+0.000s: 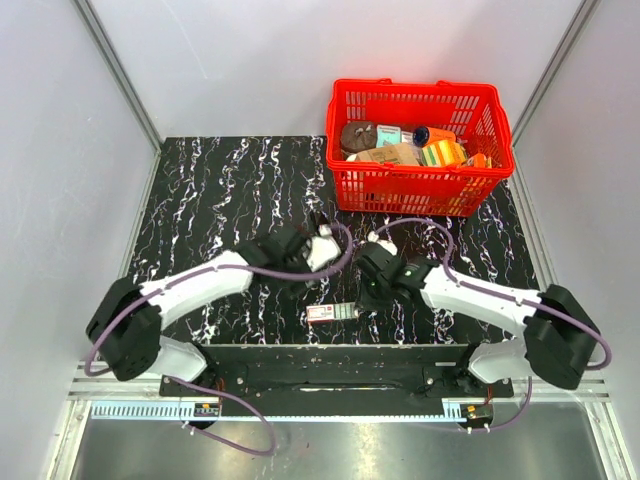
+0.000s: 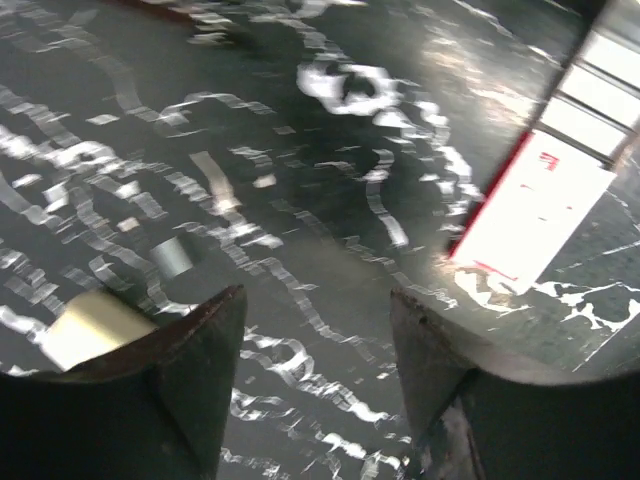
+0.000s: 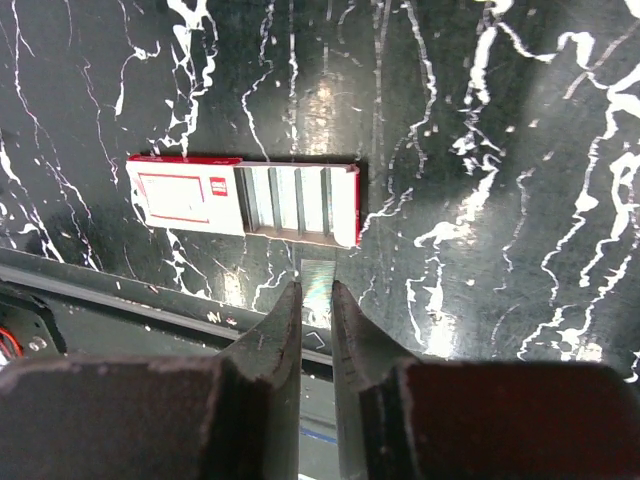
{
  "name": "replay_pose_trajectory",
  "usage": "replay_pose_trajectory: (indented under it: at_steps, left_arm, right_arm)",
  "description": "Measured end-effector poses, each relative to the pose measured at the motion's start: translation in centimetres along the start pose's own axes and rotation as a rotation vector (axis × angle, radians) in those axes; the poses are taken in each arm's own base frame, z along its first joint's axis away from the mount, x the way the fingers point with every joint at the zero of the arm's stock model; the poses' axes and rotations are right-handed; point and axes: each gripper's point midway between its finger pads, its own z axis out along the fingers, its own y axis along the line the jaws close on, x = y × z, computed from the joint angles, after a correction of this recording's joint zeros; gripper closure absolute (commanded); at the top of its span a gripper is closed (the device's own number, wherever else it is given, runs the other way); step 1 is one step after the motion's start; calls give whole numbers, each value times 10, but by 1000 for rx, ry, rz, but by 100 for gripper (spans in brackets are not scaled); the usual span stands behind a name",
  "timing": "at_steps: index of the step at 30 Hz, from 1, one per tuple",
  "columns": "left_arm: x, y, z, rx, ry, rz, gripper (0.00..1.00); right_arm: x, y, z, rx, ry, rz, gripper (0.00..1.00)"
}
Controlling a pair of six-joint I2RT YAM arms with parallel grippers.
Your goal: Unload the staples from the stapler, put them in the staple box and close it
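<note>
Staple strip (image 3: 318,278): a thin shiny sliver, seemingly a short run of staples, sits between the right fingertips. It is too small to be sure of.
Stapler: it cannot be picked out for certain in any view. A pale block (image 2: 88,325), blurred, just beside one finger of the left gripper, may be part of it.
Staple box (image 3: 242,198): red and white, it lies flat on the black marbled table (image 1: 210,190), mid-width and toward the near edge. Its sleeve is slid to the left, and rows of staples lie bare at the right end.
Right gripper (image 3: 316,292): the jaws are almost together with only a slit between them, apparently pinching the sliver. It is low, just beside the box.
Left gripper (image 2: 315,295): the jaws stand well apart with nothing between them but table. It is on the far side of the box, close over the surface.
Step in hand: by my reading, the staples are out and are being taken to the box.
Next move: it calls for lining the sliver up with the bare rows, lowering it until it rests flat, and only then parting the jaws.
Risk: so thin a strip may tilt or stick to a finger on release.
</note>
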Motion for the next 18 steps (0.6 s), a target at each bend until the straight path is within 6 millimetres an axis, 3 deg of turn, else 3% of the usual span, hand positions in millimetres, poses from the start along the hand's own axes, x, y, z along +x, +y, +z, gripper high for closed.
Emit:
replay_pose_trajectory:
  at_steps: [6,8,9,12,18]
  left_arm:
    - [-18,89,-71,-140,-190,-232,20]
    - [-13,102,-92,-180,-233,-272,11]
    - [-9,106,-101,-192,-246,-289,1]
    - [-1,107,-112,-190,-265,-319,1]
    - [24,87,-105,-130,-227,-352,1]
  right_arm:
    - [7,22,13,51,9,-78,100]
    - [9,27,17,68,3,-90,100]
    - [9,29,19,78,-2,-95,100]
    - [8,33,27,128,-17,-101,100]
    - [15,42,49,231,-18,-131,100]
